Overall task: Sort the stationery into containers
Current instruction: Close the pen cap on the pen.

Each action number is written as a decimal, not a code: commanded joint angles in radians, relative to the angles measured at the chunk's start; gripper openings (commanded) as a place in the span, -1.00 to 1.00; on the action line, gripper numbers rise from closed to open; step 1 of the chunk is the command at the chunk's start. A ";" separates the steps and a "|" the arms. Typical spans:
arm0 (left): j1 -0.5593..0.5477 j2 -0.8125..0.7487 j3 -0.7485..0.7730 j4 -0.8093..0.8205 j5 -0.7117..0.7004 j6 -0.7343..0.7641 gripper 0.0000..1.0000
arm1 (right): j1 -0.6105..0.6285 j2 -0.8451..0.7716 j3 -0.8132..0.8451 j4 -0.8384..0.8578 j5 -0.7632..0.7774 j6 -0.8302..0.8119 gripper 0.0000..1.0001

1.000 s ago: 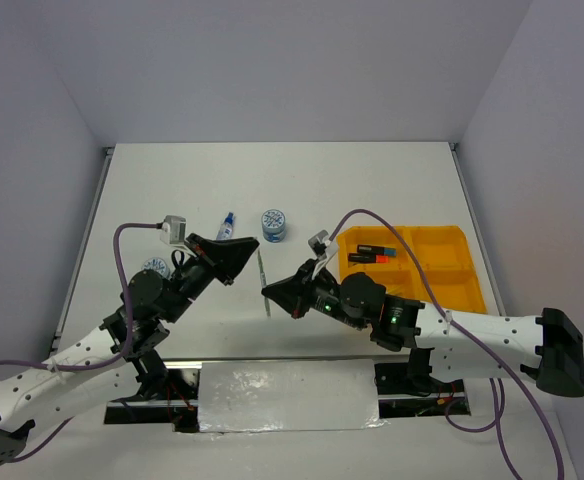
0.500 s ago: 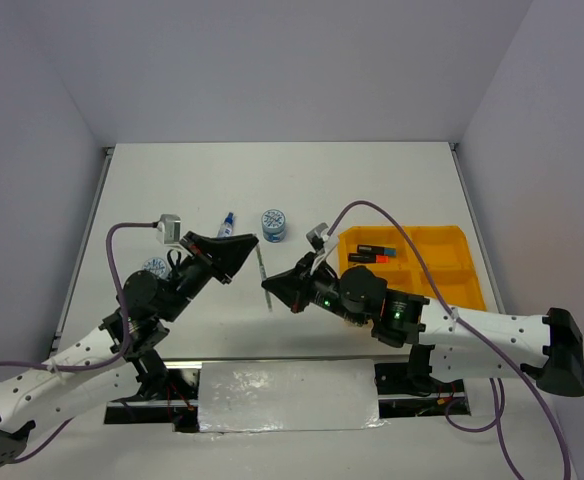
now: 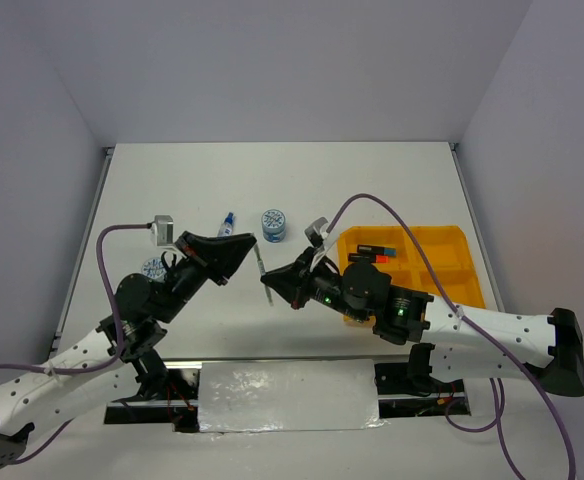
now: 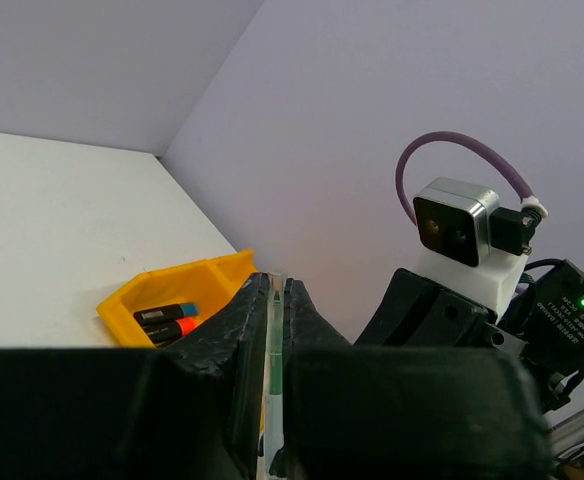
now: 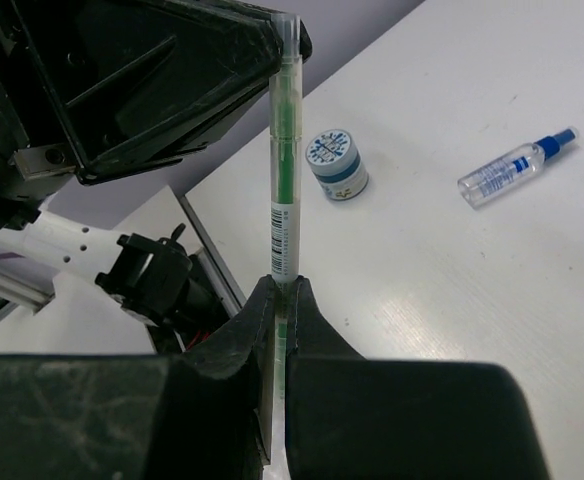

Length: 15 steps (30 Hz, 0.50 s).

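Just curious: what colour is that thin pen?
The pen is clear, green inside; best in right wrist view.

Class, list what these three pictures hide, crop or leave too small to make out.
- Top view: the right arm covers the tray's near-left corner; the left arm covers part of the nearer pot.
- Right wrist view: the pen's lower end vanishes inside the right gripper; its label print is too small.
- Left wrist view: the left gripper blocks the tray's near edge.

In the top view, the tray (image 3: 444, 250) is set right of centre, highlighters (image 3: 372, 254) laid in its upper-left compartment. A bottle (image 3: 226, 225) is placed just left of a pot (image 3: 274, 223) at centre, a pen (image 3: 263, 268) below them.
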 commanded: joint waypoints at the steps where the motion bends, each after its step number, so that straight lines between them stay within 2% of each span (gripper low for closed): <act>1: -0.005 0.020 0.031 -0.058 0.111 0.018 -0.58 | -0.004 -0.033 0.040 0.243 0.028 -0.082 -1.00; 3: -0.005 0.026 0.060 -0.080 0.144 0.047 -0.41 | -0.004 -0.016 0.060 0.227 0.016 -0.107 -1.00; 11: -0.005 0.030 0.114 -0.141 0.171 0.105 -0.35 | -0.004 0.006 0.075 0.178 0.005 -0.096 -1.00; 12: -0.005 0.026 0.117 -0.143 0.187 0.111 -0.37 | -0.004 0.007 0.078 0.174 0.004 -0.098 -1.00; 15: -0.005 0.022 0.120 -0.143 0.202 0.125 -0.71 | -0.004 0.015 0.097 0.161 -0.015 -0.105 -1.00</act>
